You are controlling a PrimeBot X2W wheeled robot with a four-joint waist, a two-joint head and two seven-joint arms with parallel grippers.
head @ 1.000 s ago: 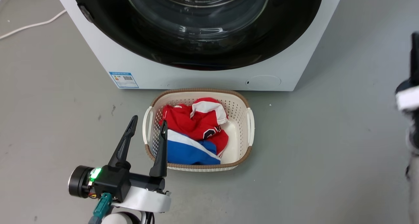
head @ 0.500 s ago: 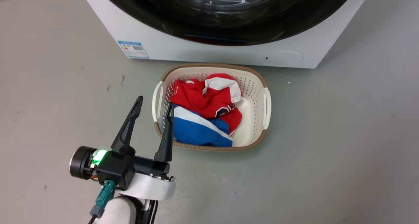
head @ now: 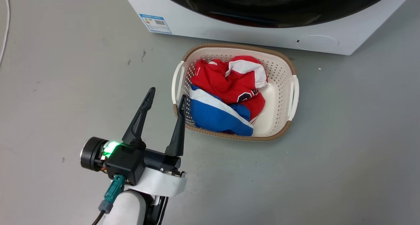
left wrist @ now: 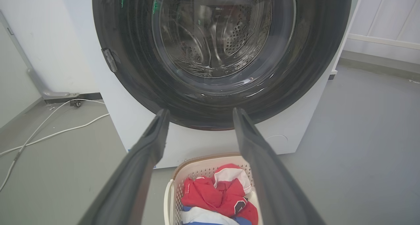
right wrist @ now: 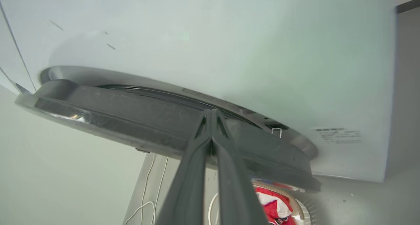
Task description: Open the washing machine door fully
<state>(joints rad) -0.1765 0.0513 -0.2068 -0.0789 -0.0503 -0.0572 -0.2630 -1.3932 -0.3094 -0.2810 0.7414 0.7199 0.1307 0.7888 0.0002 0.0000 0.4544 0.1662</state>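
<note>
The washing machine is a white box at the top of the head view, with the lower arc of the glossy black washing machine door on its front. My left gripper hangs open and empty over the floor, left of the basket. From the left wrist the door faces me with its glass bowl, beyond the open left gripper. In the right wrist view my right gripper is shut, its tips at the rim of the door, seen edge-on against the white machine front.
A cream laundry basket with red, white and blue clothes stands on the grey floor just before the machine. A blue label and a round flap sit low on its front. White cables trail left of the machine.
The head camera has moved, so machine and basket now sit higher and further right. The right arm, at the right edge a second ago, has left that view. My left gripper stays open.
</note>
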